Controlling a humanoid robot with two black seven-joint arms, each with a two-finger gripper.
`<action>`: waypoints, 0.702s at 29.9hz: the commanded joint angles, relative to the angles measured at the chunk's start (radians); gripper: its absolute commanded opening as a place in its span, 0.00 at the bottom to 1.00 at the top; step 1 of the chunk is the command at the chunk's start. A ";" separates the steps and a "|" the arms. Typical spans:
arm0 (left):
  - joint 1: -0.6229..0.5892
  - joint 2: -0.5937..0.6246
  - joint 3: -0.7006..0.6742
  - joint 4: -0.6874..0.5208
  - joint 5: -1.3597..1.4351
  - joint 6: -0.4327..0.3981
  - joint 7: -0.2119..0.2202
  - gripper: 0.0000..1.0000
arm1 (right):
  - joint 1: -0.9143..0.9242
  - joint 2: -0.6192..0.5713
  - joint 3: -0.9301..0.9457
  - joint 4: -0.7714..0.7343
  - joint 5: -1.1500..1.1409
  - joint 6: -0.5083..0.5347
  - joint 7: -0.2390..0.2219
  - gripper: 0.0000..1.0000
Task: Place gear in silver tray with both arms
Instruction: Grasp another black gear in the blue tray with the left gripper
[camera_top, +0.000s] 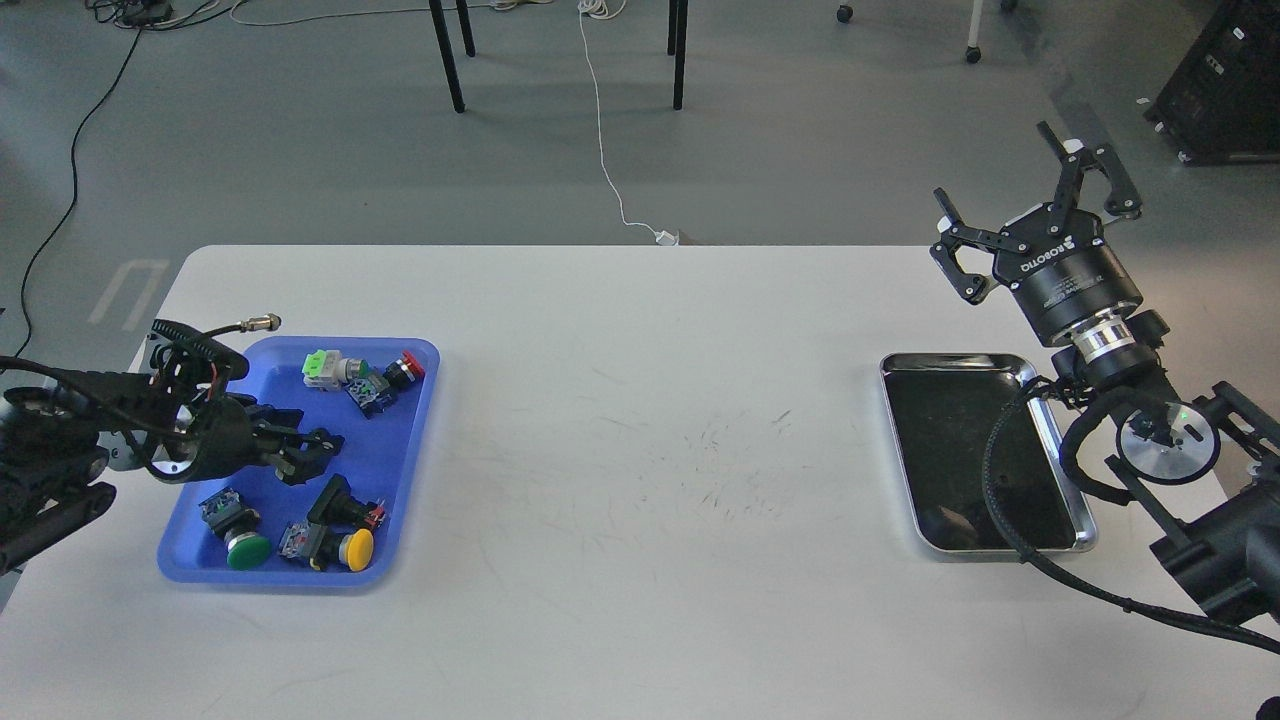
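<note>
Dark and seen nearly end-on, the left gripper (310, 455) hangs low over the blue plastic tray (400, 470), and whether its fingers are spread or pressed together cannot be told. Its tip sits between two groups of parts: a green-and-white switch block (322, 368) and a red-capped button (406, 366) at the tray's far end, and a green-capped push button (243, 545), a black switch body (336, 502) and a yellow-capped push button (352, 548) at the near end. Nothing appears to be held yet, so the step in hand looks like choosing and reaching for one part. A clean pick would likely call for centring over a single part, the black switch body being nearest, and closing across its body rather than its rounded cap, clear of the neighbours touching it.

Bare white tabletop (650, 440) lies in the middle. Further right, the shiny rectangular silver tray (1048, 415) sits well apart from the parts, holding nothing. Above its far right corner the right gripper (1030, 205) points upward with its fingers spread wide, empty, its cable draped across the tray.
</note>
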 joint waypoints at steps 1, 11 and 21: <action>0.000 -0.001 0.014 0.000 0.000 0.009 -0.001 0.53 | 0.000 0.001 -0.002 0.005 0.000 0.000 0.000 0.97; 0.005 0.001 0.015 -0.001 0.000 0.004 -0.006 0.27 | 0.000 -0.002 0.000 0.005 -0.001 0.000 0.000 0.97; -0.015 0.041 0.011 -0.029 -0.005 0.000 -0.012 0.21 | 0.002 -0.003 0.003 0.005 -0.002 0.000 0.000 0.97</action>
